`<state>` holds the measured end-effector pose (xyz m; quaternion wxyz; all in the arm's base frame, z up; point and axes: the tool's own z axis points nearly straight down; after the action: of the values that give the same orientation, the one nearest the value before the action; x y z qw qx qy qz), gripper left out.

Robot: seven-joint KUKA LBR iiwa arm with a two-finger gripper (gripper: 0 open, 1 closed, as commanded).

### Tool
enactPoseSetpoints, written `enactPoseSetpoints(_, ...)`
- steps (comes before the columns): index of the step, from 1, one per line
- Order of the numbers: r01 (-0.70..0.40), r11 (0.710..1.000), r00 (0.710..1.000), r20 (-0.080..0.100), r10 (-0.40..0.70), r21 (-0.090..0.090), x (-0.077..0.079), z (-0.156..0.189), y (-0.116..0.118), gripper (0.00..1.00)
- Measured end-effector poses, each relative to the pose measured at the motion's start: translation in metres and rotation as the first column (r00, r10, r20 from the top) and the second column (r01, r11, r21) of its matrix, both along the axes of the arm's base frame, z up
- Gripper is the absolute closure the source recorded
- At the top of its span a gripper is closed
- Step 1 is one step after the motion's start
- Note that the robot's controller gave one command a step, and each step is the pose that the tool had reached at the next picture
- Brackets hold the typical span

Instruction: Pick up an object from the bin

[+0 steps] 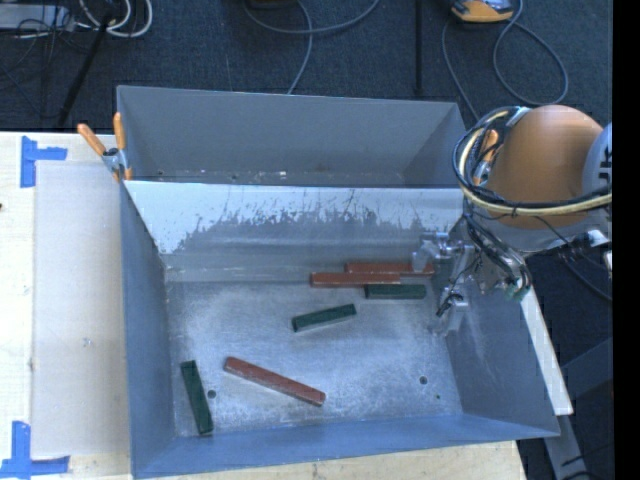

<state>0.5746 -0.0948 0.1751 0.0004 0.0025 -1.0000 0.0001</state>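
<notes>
My gripper [447,306] hangs at the bin's right side, just right of a small cluster of bars. That cluster is a brown bar [384,267], a longer brown bar [350,279] below it and a short dark green bar [396,291] nearest the fingertips. Nothing shows between the fingers.
A dark green bar [324,317] lies in the middle of the bin floor. A long brown bar [274,381] lies slanted at the front, and another dark green bar [196,397] stands lengthwise at the front left corner. The bin's right wall slopes close beside the gripper.
</notes>
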Motion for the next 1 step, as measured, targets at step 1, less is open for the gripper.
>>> enactPoseSetpoints(1, -0.210, 0.978, 0.978, -0.006, 0.210, 0.004, -0.0129, -0.1077, 0.0557, 0.00)
